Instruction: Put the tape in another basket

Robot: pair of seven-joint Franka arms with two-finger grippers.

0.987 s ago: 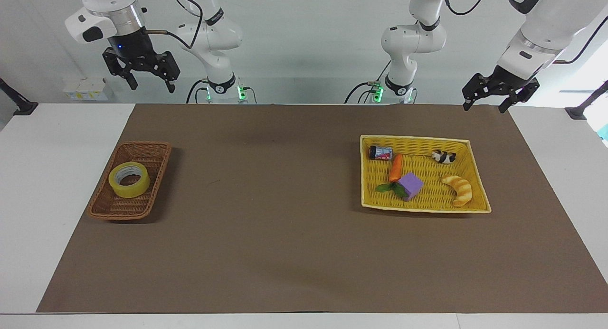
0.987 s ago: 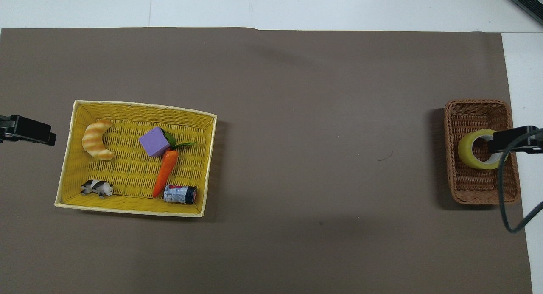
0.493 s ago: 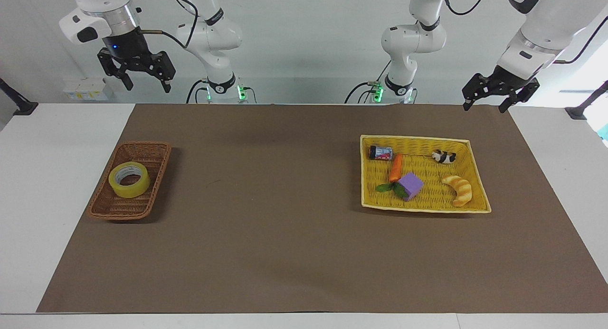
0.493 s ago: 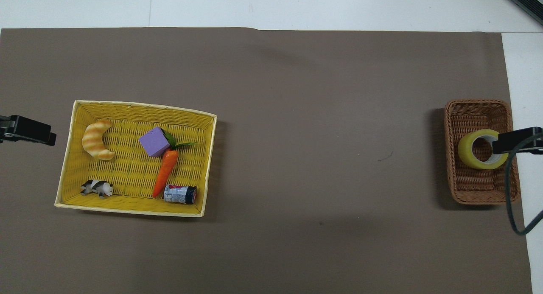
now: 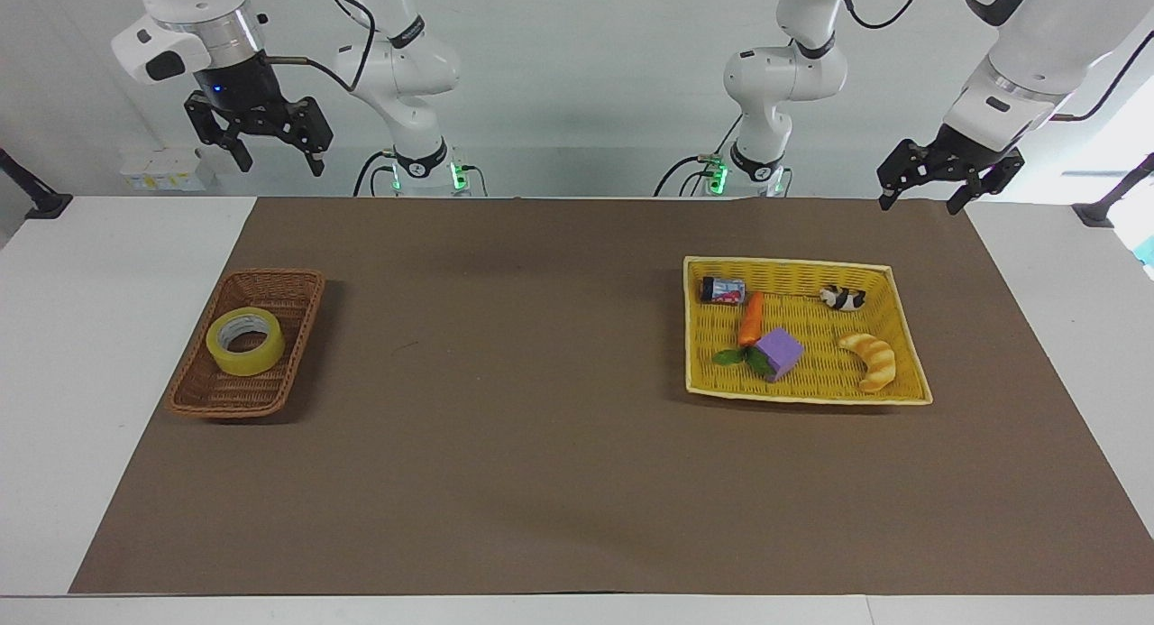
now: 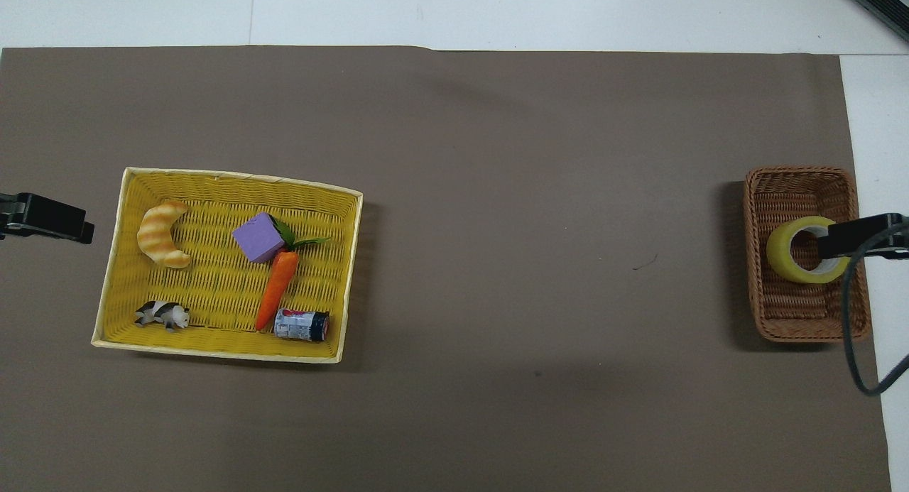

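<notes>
We see our right gripper, fingers spread wide and empty, high above the narrow brown wicker basket where the yellow translucent tape roll lies. Our left gripper, likewise wide, waits above the flat yellow woven tray.

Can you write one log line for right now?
yellow packing tape roll: in brown wicker basket | right gripper: open, raised | left gripper: open, waiting

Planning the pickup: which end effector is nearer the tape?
Right. The right end effector hangs open, high above the brown wicker basket's end of the table, where the tape sits. The left end effector hangs open at the table's yellow-basket end.
</notes>
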